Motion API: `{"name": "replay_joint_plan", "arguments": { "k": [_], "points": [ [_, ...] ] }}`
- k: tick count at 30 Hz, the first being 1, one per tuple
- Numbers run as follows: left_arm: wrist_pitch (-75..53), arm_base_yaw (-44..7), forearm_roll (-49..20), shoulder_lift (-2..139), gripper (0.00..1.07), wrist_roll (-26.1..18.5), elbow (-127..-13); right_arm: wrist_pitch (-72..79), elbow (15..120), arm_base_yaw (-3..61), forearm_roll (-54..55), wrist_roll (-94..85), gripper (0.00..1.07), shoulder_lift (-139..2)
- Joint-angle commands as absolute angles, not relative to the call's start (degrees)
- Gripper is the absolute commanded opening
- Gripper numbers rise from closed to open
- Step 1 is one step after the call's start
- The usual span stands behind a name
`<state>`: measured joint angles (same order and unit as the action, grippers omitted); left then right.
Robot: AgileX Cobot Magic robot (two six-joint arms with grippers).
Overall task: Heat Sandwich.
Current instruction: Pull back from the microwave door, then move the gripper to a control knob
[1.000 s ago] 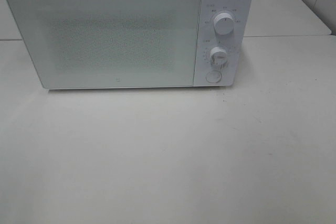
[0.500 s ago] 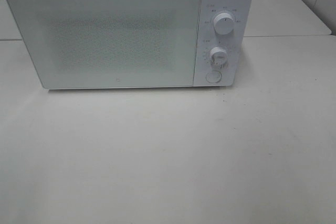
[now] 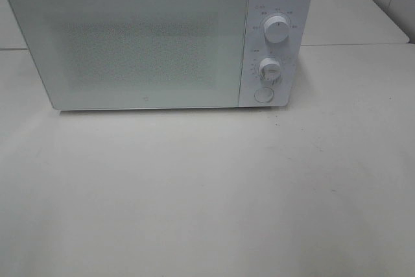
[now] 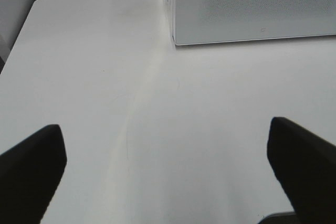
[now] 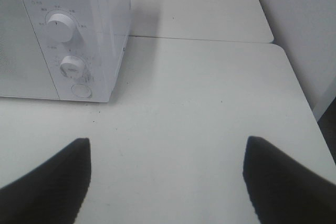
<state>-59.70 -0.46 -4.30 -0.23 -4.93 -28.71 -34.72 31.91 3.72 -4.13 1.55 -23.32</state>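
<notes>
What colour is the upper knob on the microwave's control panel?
The upper knob is white, like the microwave; the right wrist view shows it best.

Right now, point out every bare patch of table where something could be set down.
The widest free patch is the table in front of the microwave, across its full width. A second lies right of its knobs, toward the table's right edge. A third lies left of the microwave, up to the table's left edge. The back is taken by the microwave itself.
</notes>
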Motion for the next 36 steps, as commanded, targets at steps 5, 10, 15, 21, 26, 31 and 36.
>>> {"name": "replay_joint_plan", "arguments": {
  "k": [5, 10, 15, 21, 26, 31, 36],
  "points": [
    [-58.8, -0.3, -4.8, -1.7, 1.04, -5.0, -28.5, -26.9, 32.3, 3.4, -4.1, 1.3, 0.77, -30.3],
    [-58.8, -0.3, -4.8, -1.7, 1.04, -5.0, -28.5, -22.6, 32.3, 3.4, -4.1, 1.3, 0.77, -34.9],
    [-58.8, -0.3, -4.8, -1.7, 1.04, -5.0, -28.5, -17.1, 32.3, 3.4, -4.0, 1.3, 0.77, -40.9],
    [-58.8, -0.3, -4.8, -1.7, 1.04, -5.0, -28.5, -12.6, 32.3, 3.4, -4.0, 1.5, 0.77, -46.0],
    [-58.8, -0.3, -4.8, -1.7, 1.04, -5.0, -28.5, -8.1, 32.3, 3.4, -4.0, 2.4, 0.77, -50.8],
    [-58.8, -0.3, -4.8, -1.7, 1.04, -5.0, -28.5, 1.0, 29.9, 3.4, -4.0, 3.0, 0.77, -55.1],
    [-58.8, -0.3, -4.8, -1.7, 1.04, -5.0, -28.5, 11.2, 26.2, 3.4, -4.0, 3.0, 0.77, -58.7]
  ]
}}
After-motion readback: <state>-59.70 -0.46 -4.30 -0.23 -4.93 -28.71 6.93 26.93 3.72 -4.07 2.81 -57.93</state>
